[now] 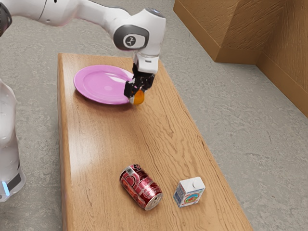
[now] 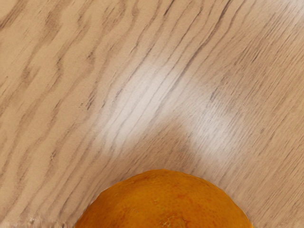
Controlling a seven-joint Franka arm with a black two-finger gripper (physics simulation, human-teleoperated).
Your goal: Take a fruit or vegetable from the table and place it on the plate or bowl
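An orange fruit point(image 1: 138, 97) sits between the black fingers of my gripper point(image 1: 137, 95), which is shut on it just beside the near right rim of the pink plate point(image 1: 98, 84). The fruit is at or barely above the wooden table top. In the wrist view the orange point(image 2: 164, 202) bulges up from under my hand, with bare wood grain beyond it.
A red soda can point(image 1: 140, 186) lies on its side near the table's front, with a small white carton point(image 1: 189, 191) to its right. The wooden table point(image 1: 120, 139) is narrow, with grey floor on both sides. A wooden cabinet point(image 1: 250, 33) stands at the back right.
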